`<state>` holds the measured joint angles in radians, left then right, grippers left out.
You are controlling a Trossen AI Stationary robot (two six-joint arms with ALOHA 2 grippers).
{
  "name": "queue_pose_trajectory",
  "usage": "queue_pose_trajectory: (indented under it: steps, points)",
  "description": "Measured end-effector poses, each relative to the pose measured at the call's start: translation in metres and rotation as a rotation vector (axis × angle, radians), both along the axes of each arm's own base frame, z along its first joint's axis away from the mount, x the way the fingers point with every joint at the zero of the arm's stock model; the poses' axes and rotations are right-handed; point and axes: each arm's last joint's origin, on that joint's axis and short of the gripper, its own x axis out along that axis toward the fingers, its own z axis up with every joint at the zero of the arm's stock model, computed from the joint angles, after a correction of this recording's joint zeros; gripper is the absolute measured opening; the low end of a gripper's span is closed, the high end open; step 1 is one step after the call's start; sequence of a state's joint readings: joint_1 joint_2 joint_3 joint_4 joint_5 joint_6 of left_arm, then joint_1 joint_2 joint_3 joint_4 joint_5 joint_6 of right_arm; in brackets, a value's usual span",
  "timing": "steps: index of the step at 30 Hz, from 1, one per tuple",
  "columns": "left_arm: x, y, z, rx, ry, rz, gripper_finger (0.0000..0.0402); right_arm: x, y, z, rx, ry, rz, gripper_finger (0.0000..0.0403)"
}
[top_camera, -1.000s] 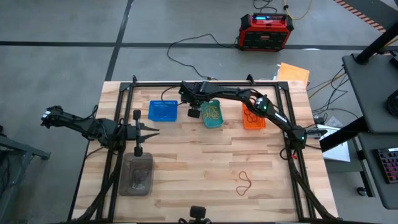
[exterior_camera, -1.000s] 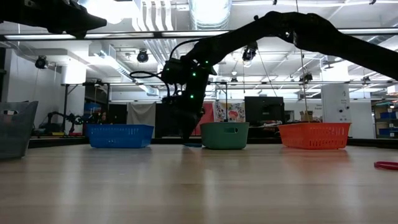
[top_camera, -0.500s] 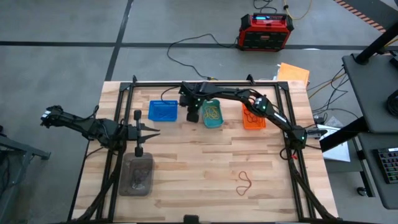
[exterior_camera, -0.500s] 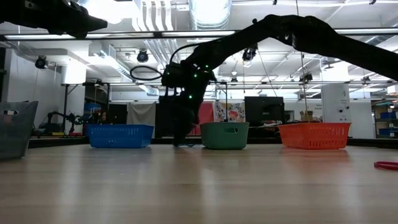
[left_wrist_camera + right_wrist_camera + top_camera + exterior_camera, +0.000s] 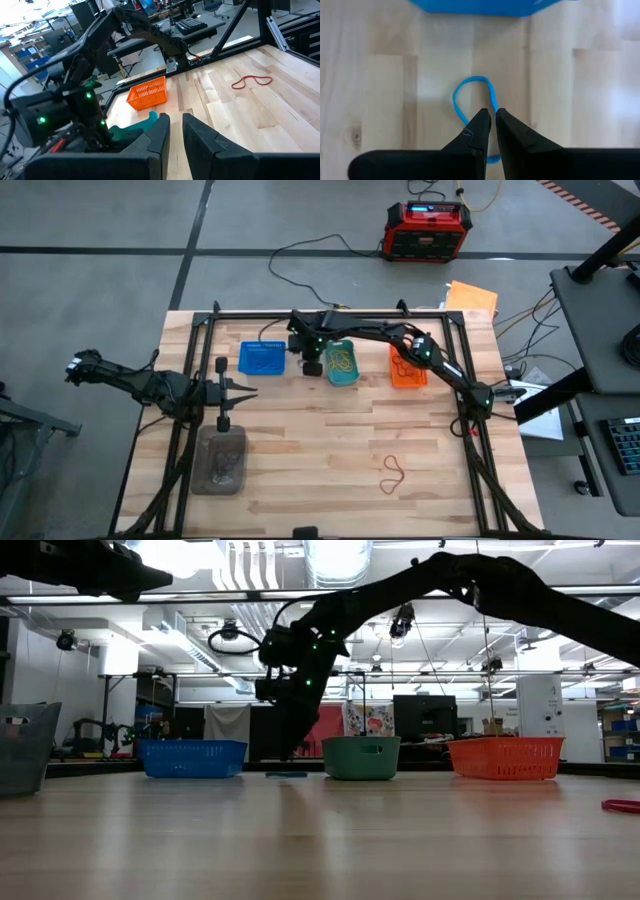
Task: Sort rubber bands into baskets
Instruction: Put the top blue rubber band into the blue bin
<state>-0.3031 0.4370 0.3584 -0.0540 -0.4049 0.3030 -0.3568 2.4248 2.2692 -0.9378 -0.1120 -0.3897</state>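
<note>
Three baskets stand in a row at the far side: blue [image 5: 262, 358], teal [image 5: 342, 364] and orange [image 5: 407, 366]. A blue rubber band [image 5: 470, 100] lies flat on the wood between the blue and teal baskets [image 5: 287, 775]. My right gripper [image 5: 490, 117] is shut and points steeply down just over that band's one side [image 5: 312, 367]. A red rubber band [image 5: 393, 473] lies on the near right of the table. My left gripper [image 5: 245, 389] waits at the left, level, shut, with nothing between its fingers [image 5: 176, 131]. My right gripper comes at the blue band from above, its fingertips [image 5: 481, 120] over one side of the loop [image 5: 494, 102]. The loop lies flat on the table. I cannot tell whether the fingertips touch it.
A clear grey container [image 5: 222, 460] stands near the left front, below my left gripper. The teal and orange baskets hold bands. Black frame rails [image 5: 330, 311] border the table's far edge and sides. Bare wood spans the middle and the near edge.
My right gripper has rolled at the wrist, shifted a little toward the blue basket and risen slightly off the table. The blue band has slid along the wood toward the table's left and lies flat there now.
</note>
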Motion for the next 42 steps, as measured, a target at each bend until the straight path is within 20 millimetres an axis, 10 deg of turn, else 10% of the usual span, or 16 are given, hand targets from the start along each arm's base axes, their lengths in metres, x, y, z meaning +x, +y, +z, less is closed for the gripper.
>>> queue_pose_trajectory:
  steps: [23,42]
  points:
    - [0.0,0.0,0.0,-0.008,0.0,0.001,0.0036,0.011,0.019,-0.025,0.01,0.007,-0.006,0.0161]
    - [0.0,0.0,0.0,-0.056,-0.004,0.007,0.0036,0.014,0.03,-0.034,-0.021,-0.02,0.06,0.0011]
